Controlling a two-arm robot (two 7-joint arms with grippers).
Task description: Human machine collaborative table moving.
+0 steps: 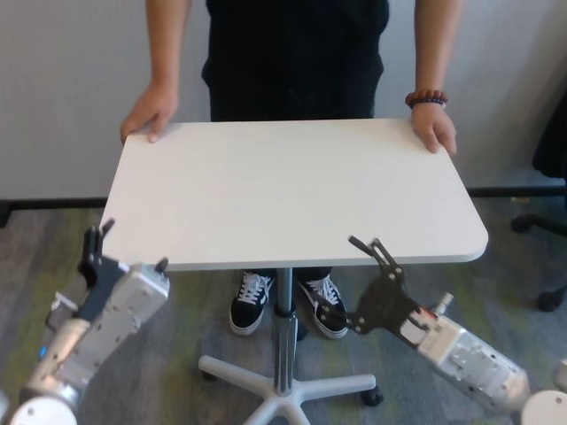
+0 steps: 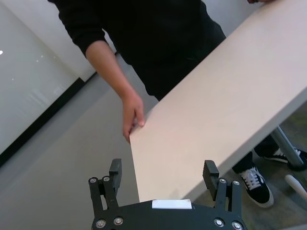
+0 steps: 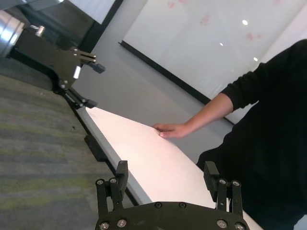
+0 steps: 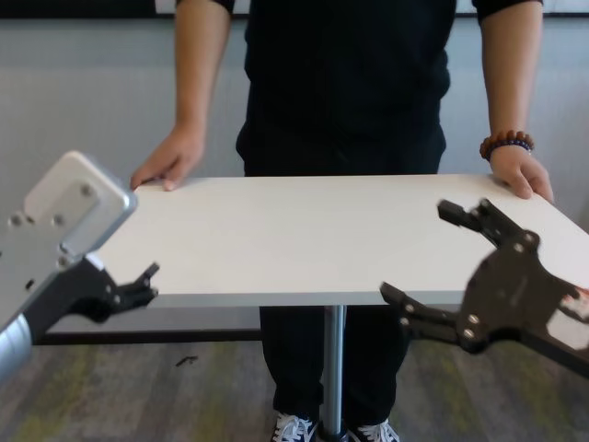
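- Bench [image 1: 292, 190], white and rounded at the corners, is carried on a silver pole [image 1: 283, 341] between the person and the robot.
- At the near left corner, the left tool [image 1: 124, 246] is seen with its jaws spread wide; the corner's edge lies between them, and no contact can be confirmed.
- At the far edge, the person [image 1: 297, 53] in black is seen with one hand [image 1: 149, 112] laid on each far corner; a bead bracelet [image 1: 426, 98] is worn on the wrist at the right.
- At the near right edge, the right tool [image 1: 354, 279] is held open, one finger above the edge and one below.
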